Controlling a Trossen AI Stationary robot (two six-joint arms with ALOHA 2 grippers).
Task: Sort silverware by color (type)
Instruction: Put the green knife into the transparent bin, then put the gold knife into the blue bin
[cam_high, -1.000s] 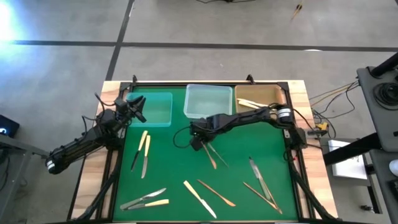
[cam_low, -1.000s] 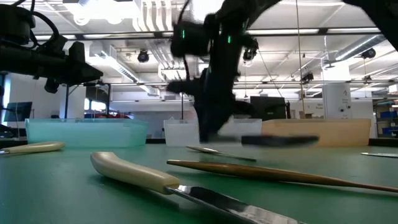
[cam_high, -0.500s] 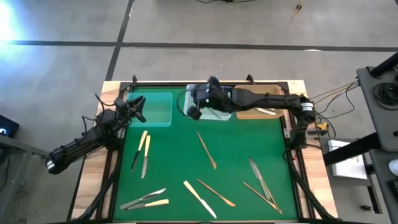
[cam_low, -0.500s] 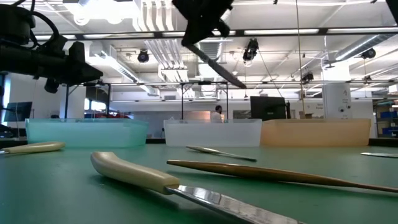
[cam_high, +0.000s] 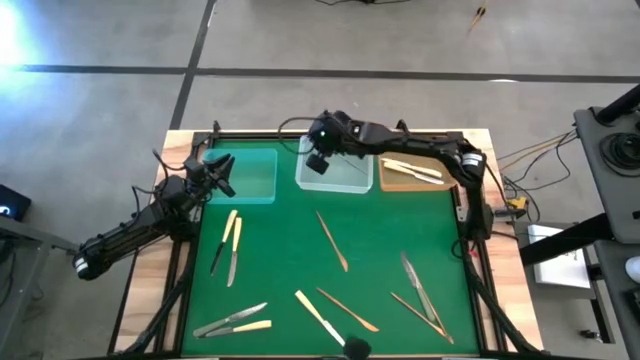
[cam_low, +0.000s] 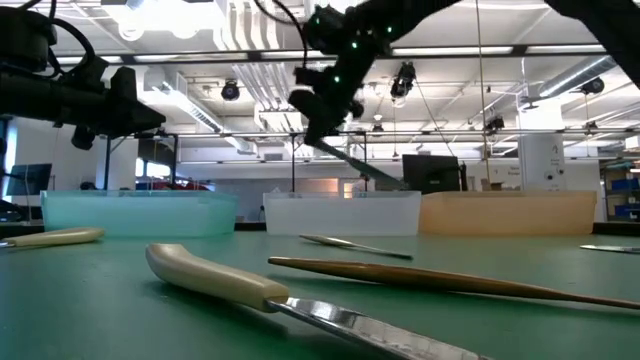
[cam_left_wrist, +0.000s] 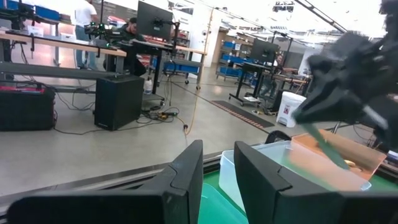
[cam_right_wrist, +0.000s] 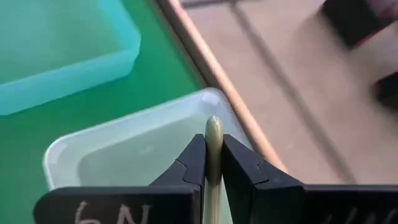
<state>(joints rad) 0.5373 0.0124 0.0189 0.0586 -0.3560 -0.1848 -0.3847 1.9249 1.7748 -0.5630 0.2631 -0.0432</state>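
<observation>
My right gripper (cam_high: 317, 163) hovers over the clear middle tray (cam_high: 340, 178) at the table's far edge, shut on a slim silver-grey piece of silverware (cam_low: 362, 167). My left gripper (cam_high: 216, 172) waits open in the air at the teal tray's (cam_high: 250, 178) left edge, holding nothing. Cream-handled knives (cam_high: 230, 245), bronze pieces (cam_high: 332, 240) and silver pieces (cam_high: 418, 282) lie flat on the green mat. The tan tray (cam_high: 440, 152) holds cream pieces (cam_high: 410, 168). My right gripper pinches the silver-grey piece between its two fingers (cam_right_wrist: 194, 155). One rounded end (cam_right_wrist: 213, 126) pokes just past the fingertips. The piece is lifted clear and hangs slanting down below the gripper (cam_low: 318, 110), with its free end (cam_low: 400, 186) above the clear tray.
The three trays stand in a row along the far edge. Loose cutlery is scattered over the left, middle and near right of the mat. A small dark object (cam_high: 355, 348) sits at the near edge. Wooden borders (cam_high: 480, 200) frame the mat.
My right gripper has risen from the middle of the mat with the silver-grey piece and carried it toward the far edge, stopping over the clear tray. The piece is now lifted clear; the bronze piece beside it stayed on the mat.
</observation>
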